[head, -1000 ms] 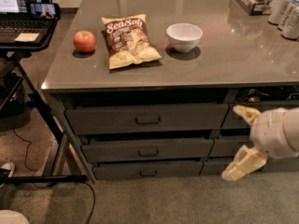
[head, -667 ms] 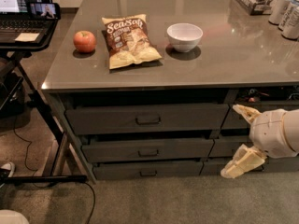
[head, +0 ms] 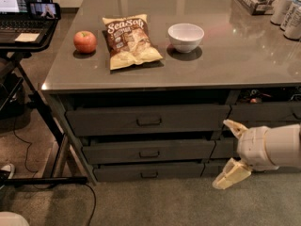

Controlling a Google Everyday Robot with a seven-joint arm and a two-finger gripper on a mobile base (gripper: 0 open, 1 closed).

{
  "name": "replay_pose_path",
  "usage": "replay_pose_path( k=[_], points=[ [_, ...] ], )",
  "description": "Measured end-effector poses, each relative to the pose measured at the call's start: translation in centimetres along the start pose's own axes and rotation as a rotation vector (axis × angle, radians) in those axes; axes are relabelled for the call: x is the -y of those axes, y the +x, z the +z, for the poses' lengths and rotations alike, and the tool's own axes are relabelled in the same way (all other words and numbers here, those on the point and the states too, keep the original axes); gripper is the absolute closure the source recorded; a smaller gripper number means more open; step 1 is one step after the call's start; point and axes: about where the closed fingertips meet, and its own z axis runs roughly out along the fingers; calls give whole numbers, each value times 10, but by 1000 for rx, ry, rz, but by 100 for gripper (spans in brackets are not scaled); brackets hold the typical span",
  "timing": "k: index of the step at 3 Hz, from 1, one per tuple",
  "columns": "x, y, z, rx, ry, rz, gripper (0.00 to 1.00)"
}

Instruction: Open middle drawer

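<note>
Two pale fingers (head: 233, 127) of the gripper (head: 222, 154) stand wide apart, one above the other, holding nothing and touching nothing. The gripper hangs low at the right of the frame, in front of the narrower right-hand bank of drawers and just beside the wide stack. The middle drawer (head: 188, 149) sits in that stack under the left half of the counter (head: 235, 65), between the top drawer (head: 108, 121) with its taller front and the thin bottom drawer (head: 117, 172). Its small dark loop handle (head: 149, 153) is at the centre of the front, well to the left of the gripper. On the grey counter a chip bag (head: 130, 40) lies flat, with "Sea Salt" readable in white across its brown top; the smaller print below cannot be read. An apple (head: 85, 41) rests to the bag's left and a white bowl (head: 186, 36) to its right, none of the three touching. Cans (head: 294, 18) stand at the counter's far right corner, labels unreadable. A laptop (head: 21, 20) sits on a stand at left.
</note>
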Motion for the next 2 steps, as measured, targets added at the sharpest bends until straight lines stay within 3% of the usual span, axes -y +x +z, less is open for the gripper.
replay_pose_path(
  k=[2],
  points=[
    [-21, 71, 105, 24, -66, 24, 0]
  ],
)
